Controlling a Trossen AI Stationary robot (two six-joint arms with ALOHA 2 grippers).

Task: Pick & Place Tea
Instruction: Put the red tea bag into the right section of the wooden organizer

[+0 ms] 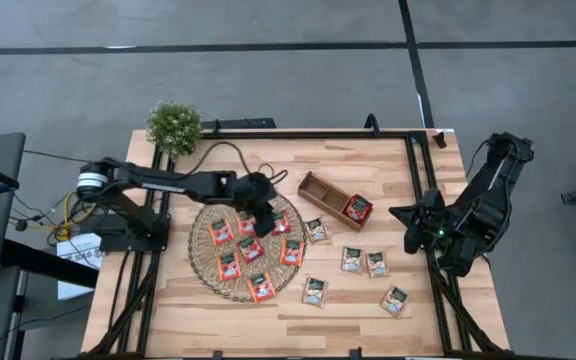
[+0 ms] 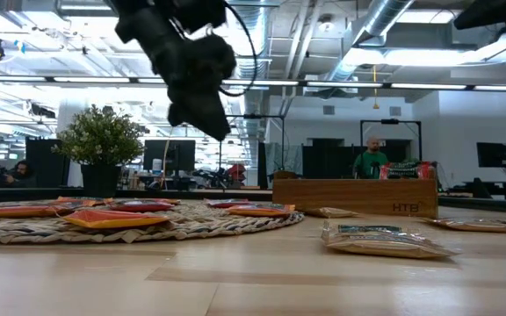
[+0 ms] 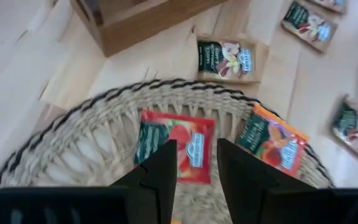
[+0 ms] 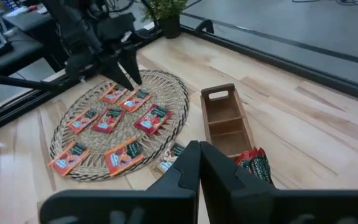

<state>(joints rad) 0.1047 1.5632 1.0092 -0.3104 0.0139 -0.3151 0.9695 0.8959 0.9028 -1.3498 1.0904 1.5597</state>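
Note:
Several red-orange tea sachets (image 1: 251, 250) lie flat on the round wicker mat (image 1: 200, 262). Several green-and-pale ones (image 1: 352, 260) lie on the bare wood to its right. One red sachet (image 1: 358, 209) sits in the right end compartment of the brown wooden tray (image 1: 320, 190). My left gripper (image 3: 197, 163) hangs open above the mat's far part, pointing slantwise down, with a red sachet (image 3: 182, 144) showing beneath the gap and nothing between the fingers. My right gripper (image 4: 199, 158) is shut and empty, raised at the table's right edge beside the tray.
A potted plant (image 1: 174, 125) stands at the far left corner. A black frame rail (image 1: 423, 190) runs along the table's right side. Bare wood lies along the near edge (image 1: 298, 330). A person (image 2: 372, 158) stands in the room far behind the table.

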